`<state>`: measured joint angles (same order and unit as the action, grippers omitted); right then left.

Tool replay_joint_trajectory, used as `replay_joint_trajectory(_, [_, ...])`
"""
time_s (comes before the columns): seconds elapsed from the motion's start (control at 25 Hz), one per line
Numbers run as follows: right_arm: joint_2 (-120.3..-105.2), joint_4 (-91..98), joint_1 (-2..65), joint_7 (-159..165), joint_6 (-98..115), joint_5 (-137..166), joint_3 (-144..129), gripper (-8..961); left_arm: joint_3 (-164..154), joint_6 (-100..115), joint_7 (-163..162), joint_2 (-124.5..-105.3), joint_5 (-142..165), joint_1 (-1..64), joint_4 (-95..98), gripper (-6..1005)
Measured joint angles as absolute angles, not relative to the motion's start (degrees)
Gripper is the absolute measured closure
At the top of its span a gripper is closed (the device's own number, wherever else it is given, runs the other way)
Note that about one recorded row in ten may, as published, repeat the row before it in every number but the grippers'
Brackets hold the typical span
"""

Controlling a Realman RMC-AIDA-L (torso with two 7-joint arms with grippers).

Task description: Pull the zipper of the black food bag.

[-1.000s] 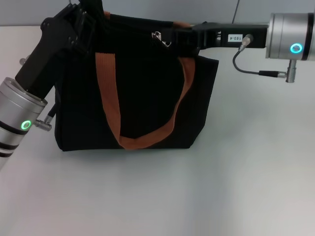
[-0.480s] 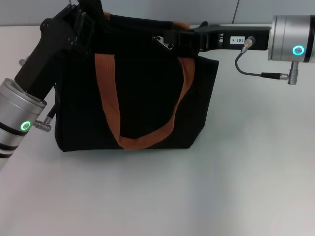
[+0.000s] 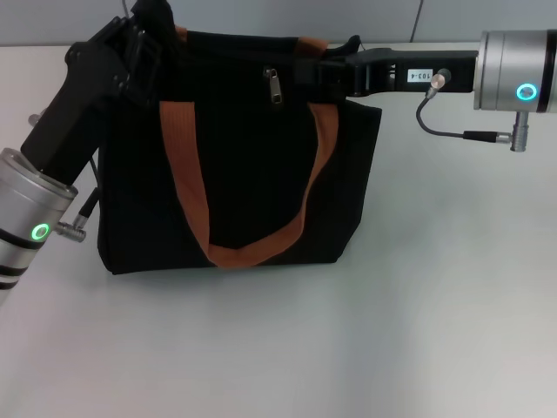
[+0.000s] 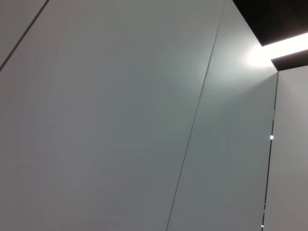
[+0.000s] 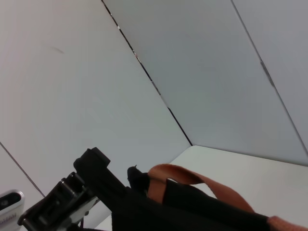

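The black food bag (image 3: 244, 174) stands upright mid-table with two rust-orange handles (image 3: 187, 192). The small silver zipper (image 3: 274, 87) hangs down loose on the bag's front, just below the top edge. My left gripper (image 3: 150, 39) grips the bag's upper left corner. My right gripper (image 3: 312, 71) reaches in from the right along the top edge, a little to the right of the zipper and apart from it. In the right wrist view the bag's top edge (image 5: 192, 209), an orange handle (image 5: 192, 180) and the left gripper (image 5: 89, 175) show; the zipper is out of that view.
The white table (image 3: 348, 348) spreads in front of and to the right of the bag. A grey wall stands behind it. The right arm's cable (image 3: 435, 122) hangs over the table at the right. The left wrist view shows wall panels, a bright light and a dark ceiling.
The zipper was lifted at the right gripper's tip; now it hangs straight down, free of it. The left arm and the bag's top have shifted slightly left.
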<state>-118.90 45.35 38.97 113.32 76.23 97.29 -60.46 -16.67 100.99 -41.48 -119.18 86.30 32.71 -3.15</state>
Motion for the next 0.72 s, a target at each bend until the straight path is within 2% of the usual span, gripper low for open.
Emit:
replay_joint_trajectory(0.4, [-118.69,45.56,38.77,113.07,76.30,98.47,-60.06,938,-16.72,101.25,-41.49,-119.18,86.31,32.33,-3.07,928])
replay_joint_trajectory(0.72, [-119.22,45.03,34.62,95.17,79.92,87.34,-59.76,935,-16.79,101.80,-41.62,-119.18,86.31,32.49,-3.16,928])
